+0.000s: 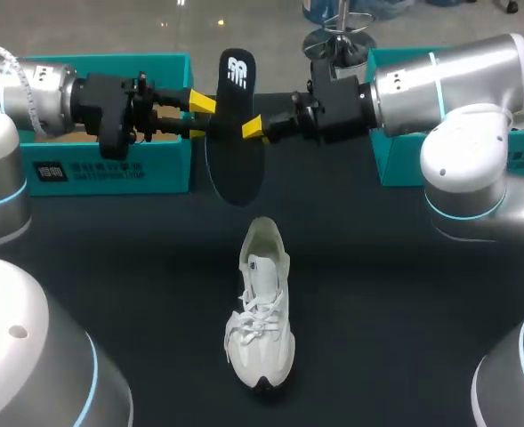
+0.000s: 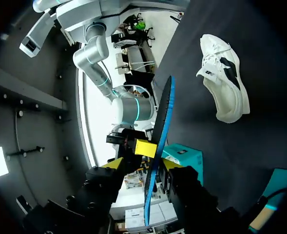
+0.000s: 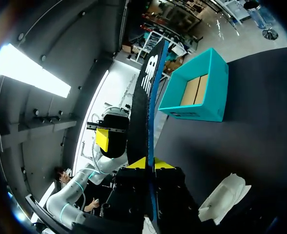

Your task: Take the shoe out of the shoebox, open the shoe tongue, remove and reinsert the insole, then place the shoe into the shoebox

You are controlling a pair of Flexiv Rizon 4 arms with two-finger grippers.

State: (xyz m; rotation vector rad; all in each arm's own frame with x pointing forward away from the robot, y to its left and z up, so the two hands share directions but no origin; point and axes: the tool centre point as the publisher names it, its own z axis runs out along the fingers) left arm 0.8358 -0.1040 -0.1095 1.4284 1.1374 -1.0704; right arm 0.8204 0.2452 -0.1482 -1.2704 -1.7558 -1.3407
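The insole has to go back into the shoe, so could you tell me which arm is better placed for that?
Probably the right: its end effector is shut on the insole, while the left end effector stands open around it. The shoe lies midway between both arms.

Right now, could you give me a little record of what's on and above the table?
insole: black, in the air above the table
right gripper: shut on the insole
left gripper: open, one finger on either side of the insole
shoe: white, on the table, laces up, untouched
left box: teal, far left
right box: teal, far right
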